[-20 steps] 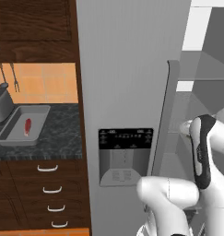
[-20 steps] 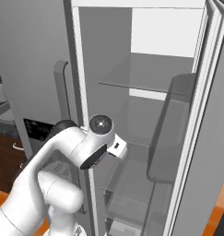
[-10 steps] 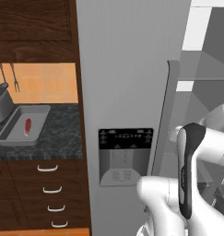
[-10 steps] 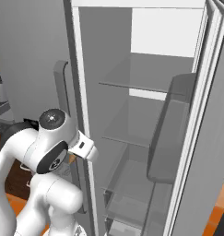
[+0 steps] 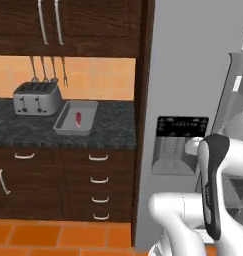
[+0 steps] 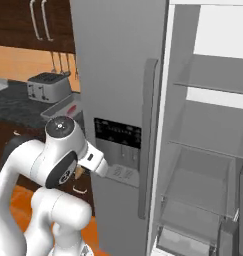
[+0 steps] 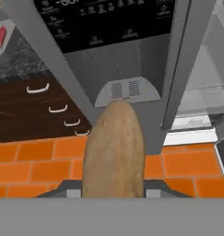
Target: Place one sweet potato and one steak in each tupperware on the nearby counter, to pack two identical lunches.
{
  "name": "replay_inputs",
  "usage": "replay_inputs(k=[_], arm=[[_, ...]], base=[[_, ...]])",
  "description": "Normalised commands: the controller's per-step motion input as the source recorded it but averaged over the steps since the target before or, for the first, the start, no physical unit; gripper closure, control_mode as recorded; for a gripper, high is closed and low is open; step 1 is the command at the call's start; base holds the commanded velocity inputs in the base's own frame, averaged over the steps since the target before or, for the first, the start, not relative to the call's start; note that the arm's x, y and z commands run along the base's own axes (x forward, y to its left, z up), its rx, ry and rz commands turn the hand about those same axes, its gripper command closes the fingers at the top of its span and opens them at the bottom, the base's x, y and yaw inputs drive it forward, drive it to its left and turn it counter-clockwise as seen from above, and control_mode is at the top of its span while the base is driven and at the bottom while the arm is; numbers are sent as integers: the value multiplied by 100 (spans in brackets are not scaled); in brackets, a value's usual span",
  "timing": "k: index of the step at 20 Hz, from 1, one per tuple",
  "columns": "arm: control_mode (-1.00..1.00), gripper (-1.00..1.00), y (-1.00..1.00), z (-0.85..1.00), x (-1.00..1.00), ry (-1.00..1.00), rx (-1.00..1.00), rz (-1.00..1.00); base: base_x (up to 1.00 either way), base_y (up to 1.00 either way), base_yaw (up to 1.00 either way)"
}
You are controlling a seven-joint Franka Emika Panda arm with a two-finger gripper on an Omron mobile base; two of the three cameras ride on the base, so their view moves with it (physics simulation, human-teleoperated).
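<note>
1. Gripping a smooth tan-orange oval sweet potato [image 7: 114, 150], the two-finger tool [image 7: 114, 186] has its jaws closed narrowly on the lower end, and the tapered end points away from the hand toward the fridge front.
2. In the right base view a small tan tip of the sweet potato [image 6: 79, 172] shows just below the white wrist, in front of the dark wooden drawers, left of the closed grey fridge door [image 6: 118, 75].
3. Beyond the held sweet potato, the hand view shows the black dispenser panel [image 7: 104, 23] in that door, with the grey drip grille [image 7: 125, 90] right behind the potato's tip.
4. One shallow pale grey-white rectangular tupperware tray [image 5: 64, 120] rests on the dark speckled stone table [image 5: 23, 131], just beside a silver four-slot toaster [image 5: 37, 97].
5. Inside that tray lies a small flat bright-red steak [image 5: 78, 118], roughly in the middle.
6. The tray with its steak sits well apart from the tool, on the far side of a dark wooden cabinet post [image 5: 142, 100] from the fridge.
7. A red sliver of steak [image 7: 1, 37] shows at the top left corner of the hand view, on a pale tray.
8. Dark wooden drawers with curved white handles [image 5: 99, 179] sit beneath the table, above an orange tiled floor [image 5: 58, 240].
9. The right-hand fridge compartment [image 6: 213, 150] stands open, showing pale shelves.
</note>
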Motion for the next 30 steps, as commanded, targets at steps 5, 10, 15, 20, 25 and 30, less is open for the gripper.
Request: replay_inputs(k=[5,10,15,20,25,30], arm=[[100,100,0,0,0,0,0,0],[100,100,0,0,0,0,0,0],[100,100,0,0,0,0,0,0],[100,100,0,0,0,0,0,0],[100,100,0,0,0,0,0,0],[-100,100,-1,-53,73,17,0,-10]], base=[[2,100,32],[55,100,17],[100,98,-16],[100,41,-39],[99,0,-37],[18,0,-6]])
